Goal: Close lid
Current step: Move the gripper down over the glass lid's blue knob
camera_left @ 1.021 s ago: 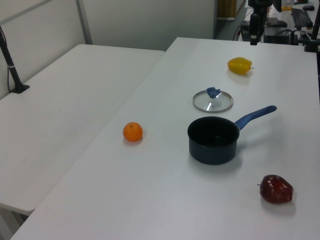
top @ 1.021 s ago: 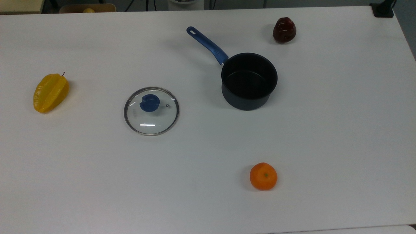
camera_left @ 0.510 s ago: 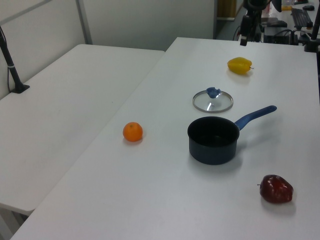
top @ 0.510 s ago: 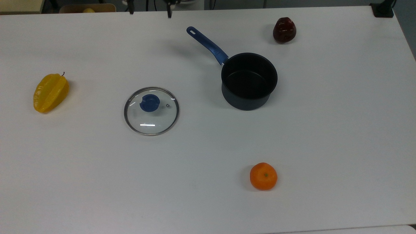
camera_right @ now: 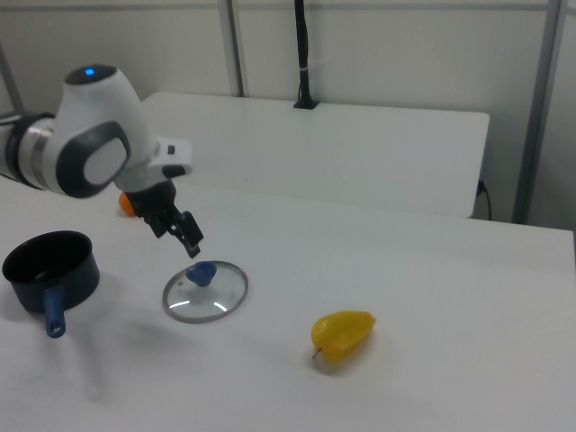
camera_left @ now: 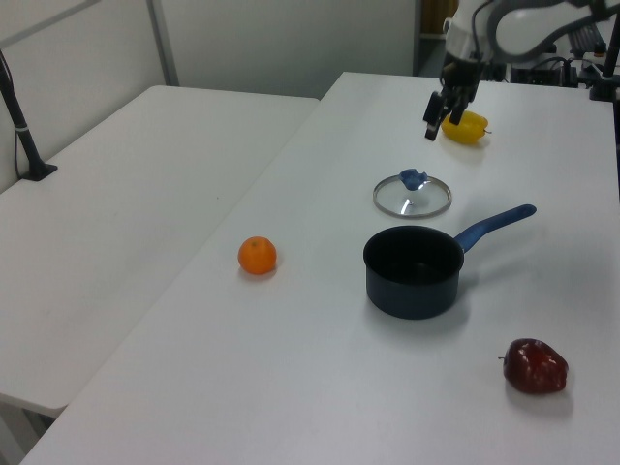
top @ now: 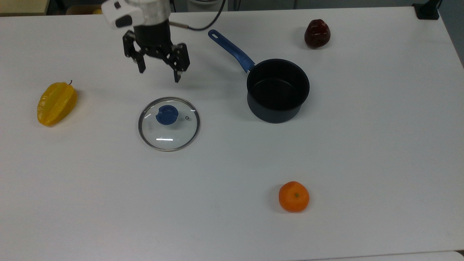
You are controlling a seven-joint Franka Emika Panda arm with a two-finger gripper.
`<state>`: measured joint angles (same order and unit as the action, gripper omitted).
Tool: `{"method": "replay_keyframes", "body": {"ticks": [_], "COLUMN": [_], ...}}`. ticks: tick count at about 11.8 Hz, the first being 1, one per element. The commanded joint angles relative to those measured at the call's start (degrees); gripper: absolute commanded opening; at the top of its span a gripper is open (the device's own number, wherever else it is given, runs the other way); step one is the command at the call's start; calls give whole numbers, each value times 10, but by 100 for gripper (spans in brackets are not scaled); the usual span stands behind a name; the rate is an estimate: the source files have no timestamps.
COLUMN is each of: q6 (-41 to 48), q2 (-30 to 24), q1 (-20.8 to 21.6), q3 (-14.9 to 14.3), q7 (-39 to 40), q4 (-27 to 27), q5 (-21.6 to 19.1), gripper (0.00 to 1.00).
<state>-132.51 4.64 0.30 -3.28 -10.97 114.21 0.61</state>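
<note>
1. The table [top: 362,152] is white and carries everything; a second table stands beside it in the left view.
2. The arm [camera_right: 85,153] reaches in over the table's far edge in the top view, near the top view's far-left corner.
3. The pan [top: 277,90] sits open and empty past the table's middle toward the far edge in the top view, its blue handle pointing at that edge.
4. The lid [top: 169,123] lies flat on the table, knob [top: 167,114] up, well apart from the pan and on the top view's left of it; the pan is still uncovered.
5. The gripper [top: 159,74] hangs above the table, between the lid and the far edge, with its jaws spread wide and holding nothing.
6. Three fruits lie apart from the work: a starfruit [top: 56,103] by the top view's left edge, an orange [top: 294,196] toward the near edge, a dark red fruit [top: 317,33] by the far edge.
7. The step in hand appears to be the approach to the lid. To do it well, centre the jaws over the knob, come straight down, and close on the knob rather than the glass or rim. The knob is small and looks smooth, so a grip off centre may let the lid tilt or slip.
</note>
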Motion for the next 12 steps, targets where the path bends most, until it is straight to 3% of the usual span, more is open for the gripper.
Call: {"method": "replay_keyframes", "body": {"ticks": [1,6,9,12], "q6": [-107,-182,-192,-193], "q2": [61,119,126,126], "q1": [7,15,13,12], "q3": [-1,2,4,4], "q7": [-30,-113,-128,-128], "q4": [12,19,18,18], "q5": [16,111,116,117], "gripper": [100,100,100,84]}}
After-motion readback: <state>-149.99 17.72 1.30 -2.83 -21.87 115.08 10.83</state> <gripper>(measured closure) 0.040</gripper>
